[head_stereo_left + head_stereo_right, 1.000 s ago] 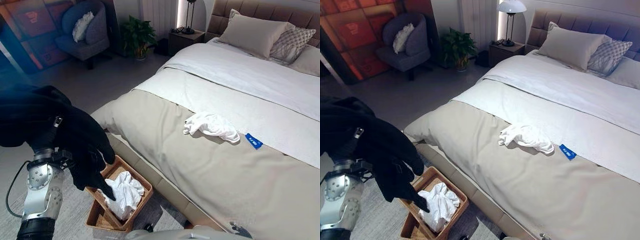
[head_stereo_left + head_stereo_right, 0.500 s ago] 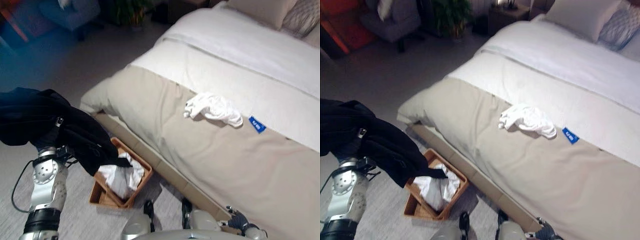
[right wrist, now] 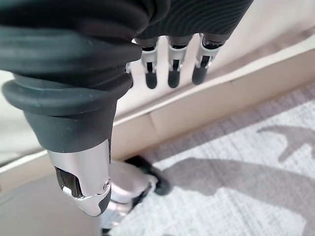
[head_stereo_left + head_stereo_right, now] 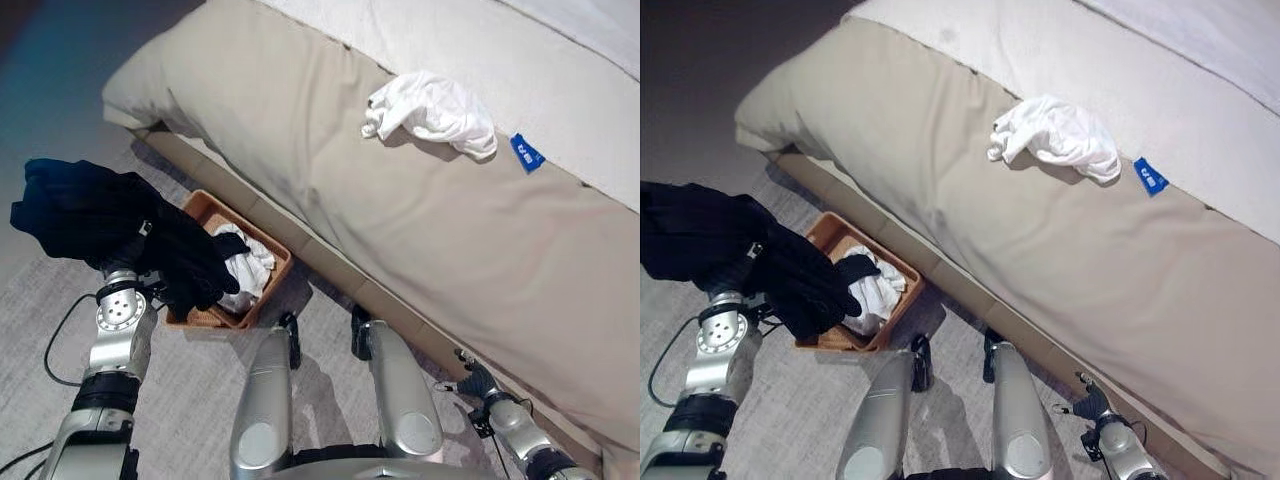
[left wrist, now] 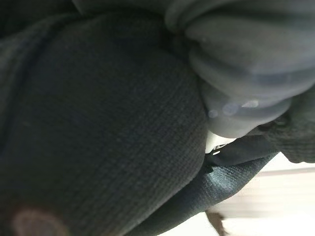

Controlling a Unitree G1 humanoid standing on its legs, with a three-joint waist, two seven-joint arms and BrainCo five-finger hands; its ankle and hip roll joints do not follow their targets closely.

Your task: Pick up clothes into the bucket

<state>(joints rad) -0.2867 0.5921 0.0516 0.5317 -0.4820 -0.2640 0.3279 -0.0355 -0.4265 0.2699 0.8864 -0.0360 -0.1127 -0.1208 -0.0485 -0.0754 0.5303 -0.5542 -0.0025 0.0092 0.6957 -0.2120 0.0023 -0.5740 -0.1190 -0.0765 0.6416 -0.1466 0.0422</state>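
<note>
A black garment (image 4: 90,215) hangs bunched over my left hand (image 5: 246,64), which is buried in the cloth. Its lower end droops onto the near left rim of the brown woven basket (image 4: 200,208) on the floor beside the bed. A crumpled white cloth (image 4: 245,270) lies inside the basket. Another white garment (image 4: 435,108) lies on the beige bedspread (image 4: 300,130), far from both hands. My right hand (image 3: 98,59) hangs low by the bed's base at the lower right (image 4: 478,385), fingers (image 3: 170,73) straight and holding nothing.
The bed's upholstered base (image 4: 330,275) runs diagonally just behind the basket. A small blue tag (image 4: 527,153) lies on the bedspread right of the white garment. Grey carpet (image 4: 190,400) covers the floor around the basket.
The camera has tilted down, so the room beyond the bed has left the picture. The black garment has come lower and closer over the basket's left side.
</note>
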